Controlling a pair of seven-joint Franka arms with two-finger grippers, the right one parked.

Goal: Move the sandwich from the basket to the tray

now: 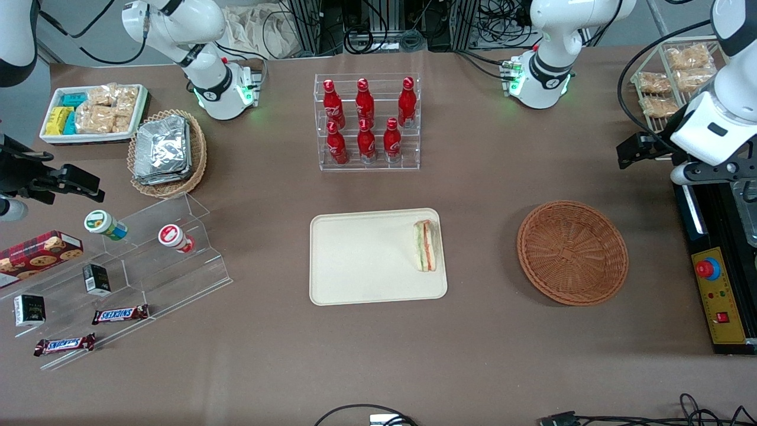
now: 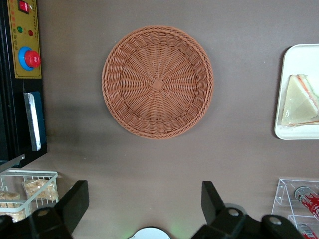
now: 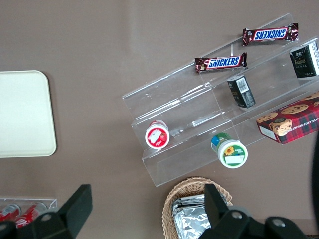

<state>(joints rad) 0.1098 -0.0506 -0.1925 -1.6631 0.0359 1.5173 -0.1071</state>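
Centrally, the tray (image 1: 366, 260) is shown lying flat on the brown surface (image 1: 473, 177), with the sandwich (image 1: 426, 245) resting inside it close to the short rim that faces the working arm's end; the remainder of the tray is bare. The basket (image 1: 572, 252) is seen beside the tray, toward the working arm's end and apart from it — nothing is held in its woven bowl, as is confirmed in the left wrist view (image 2: 157, 82), where the sandwich (image 2: 299, 101) is also visible on the tray's edge (image 2: 284, 132).

The claw (image 2: 144, 201) is held above the surface, clear of the basket and farther from the front camera than it; its two dark fingers (image 2: 212, 199) are spread wide, and nothing is gripped between them.

Other containers are noted as follows. A clear acrylic rack (image 1: 366, 121) is stocked with six red bottles (image 1: 365, 100) in two rows. A lighter wicker basket (image 1: 168, 152) is filled with foil packets (image 1: 161, 149), and a white bin (image 1: 91, 113) nearby is packed with snack packets — both toward the parked arm's end. A wire rack (image 1: 668, 83) of tan packaged snacks is placed at the working arm's end.
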